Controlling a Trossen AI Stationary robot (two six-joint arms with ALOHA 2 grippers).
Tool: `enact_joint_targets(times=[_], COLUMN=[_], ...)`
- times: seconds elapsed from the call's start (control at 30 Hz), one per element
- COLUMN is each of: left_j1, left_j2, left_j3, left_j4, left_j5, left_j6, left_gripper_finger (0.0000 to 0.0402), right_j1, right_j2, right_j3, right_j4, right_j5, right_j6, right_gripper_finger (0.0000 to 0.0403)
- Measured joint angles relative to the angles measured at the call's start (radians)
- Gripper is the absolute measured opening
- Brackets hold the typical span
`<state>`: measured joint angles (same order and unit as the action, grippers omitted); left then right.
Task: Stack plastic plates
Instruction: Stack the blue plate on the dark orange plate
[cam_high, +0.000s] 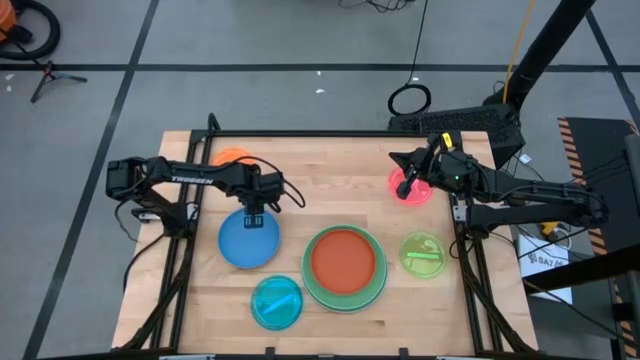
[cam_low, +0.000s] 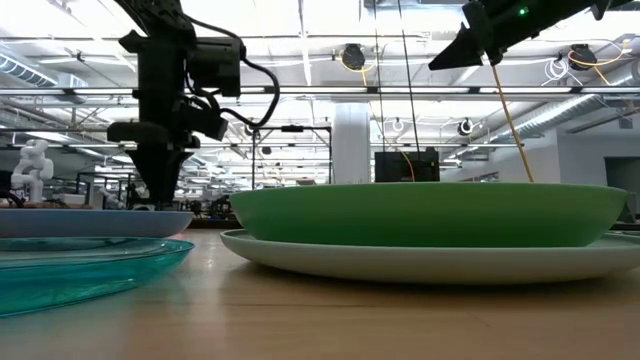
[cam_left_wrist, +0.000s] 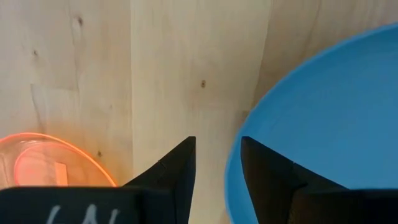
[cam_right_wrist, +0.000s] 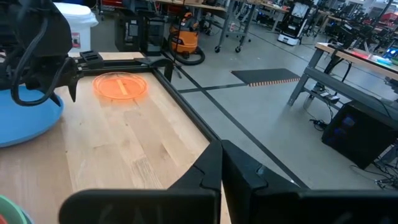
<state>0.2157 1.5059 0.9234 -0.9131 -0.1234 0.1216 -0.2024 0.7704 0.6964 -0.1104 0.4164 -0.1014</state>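
Observation:
A blue plate (cam_high: 246, 246) lies flat on the table at the left. My left gripper (cam_left_wrist: 217, 177) points straight down at its far rim (cam_left_wrist: 232, 186), open, with one finger over the plate's inside and one outside. A small orange plate (cam_high: 232, 157) lies at the far left. In the middle, a rust-brown plate (cam_high: 345, 260) sits in a green plate (cam_low: 430, 212), which rests on a pale plate (cam_low: 430, 262). My right gripper (cam_right_wrist: 222, 167) hangs shut, high above a pink plate (cam_high: 418, 192). My left gripper comes from above with its fingers (cam_left_wrist: 264, 171) on either side of the blue plate's far rim, across it. The plate lies flat on the table. I cannot tell whether either finger touches the rim.
A translucent cyan plate (cam_high: 276, 302) lies near the front edge and a lime plate (cam_high: 424, 253) at the right. Bare wood shows in the table's far middle (cam_high: 330, 175). A black frame (cam_right_wrist: 168, 68) borders the far edge.

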Motion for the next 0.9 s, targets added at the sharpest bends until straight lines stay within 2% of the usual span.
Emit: enact_joint_targets(times=[0.23,0.73,0.9], left_j1=[0.0,-0.007,-0.009], left_j2=[0.0,0.0,0.0], left_j3=[0.0,0.0,0.0], left_j4=[-0.001,0.002,0.003], left_j5=[-0.005,-0.008,-0.008], left_j6=[0.055,-0.002,-0.004], left_gripper_finger=[0.0134,0.0134,0.0163], right_j1=[0.0,0.0,0.0], right_j2=[0.0,0.0,0.0], right_j3=[0.0,0.0,0.0], right_j4=[0.0,0.0,0.0], right_j5=[-0.001,-0.001,-0.002], right_j6=[0.0,0.003,0.003], right_gripper_finger=[0.0,0.0,0.0])
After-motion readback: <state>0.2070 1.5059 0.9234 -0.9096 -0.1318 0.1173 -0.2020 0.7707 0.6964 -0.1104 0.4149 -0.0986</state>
